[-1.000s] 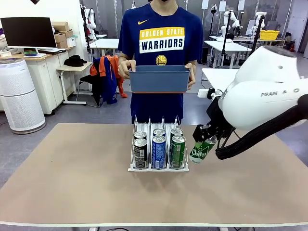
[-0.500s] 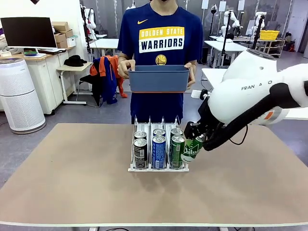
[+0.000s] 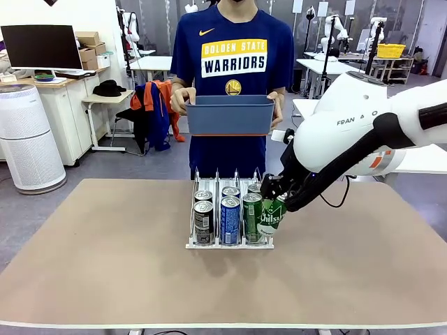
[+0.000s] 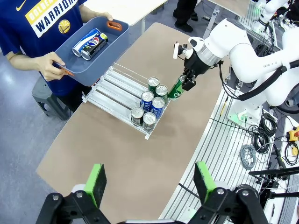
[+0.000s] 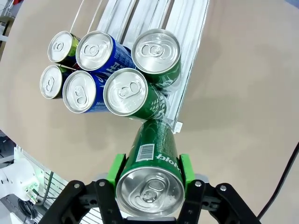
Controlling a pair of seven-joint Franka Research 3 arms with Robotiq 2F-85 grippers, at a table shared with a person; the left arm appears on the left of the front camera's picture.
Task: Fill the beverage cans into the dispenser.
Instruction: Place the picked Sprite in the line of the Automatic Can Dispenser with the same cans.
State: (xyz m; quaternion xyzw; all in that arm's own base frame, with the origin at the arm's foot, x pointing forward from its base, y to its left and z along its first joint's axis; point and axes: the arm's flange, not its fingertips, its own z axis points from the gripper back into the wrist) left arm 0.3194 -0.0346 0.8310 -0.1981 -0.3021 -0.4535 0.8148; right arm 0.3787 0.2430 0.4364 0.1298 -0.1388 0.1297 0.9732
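The white dispenser (image 3: 216,246) stands mid-table with several beverage cans (image 3: 230,220) upright in it: black in the left lane, blue in the middle, green on the right. My right gripper (image 3: 274,197) is shut on a tilted green can (image 3: 270,218) whose lower end is at the rack's front right corner, against the front green can. In the right wrist view the green pads (image 5: 117,169) clamp this can (image 5: 154,154) just outside the rack's lip (image 5: 176,125). My left gripper (image 4: 149,182) is open, high above the table, holding nothing.
A person at the far side holds a blue-grey bin (image 3: 231,114) above the table edge; it carries one blue-and-white can and one black can. Bare tabletop (image 3: 105,265) stretches to the left, right and front of the rack.
My right arm has carried the green can leftward from beside the rack to its front right corner. The person and the left gripper have stayed put.
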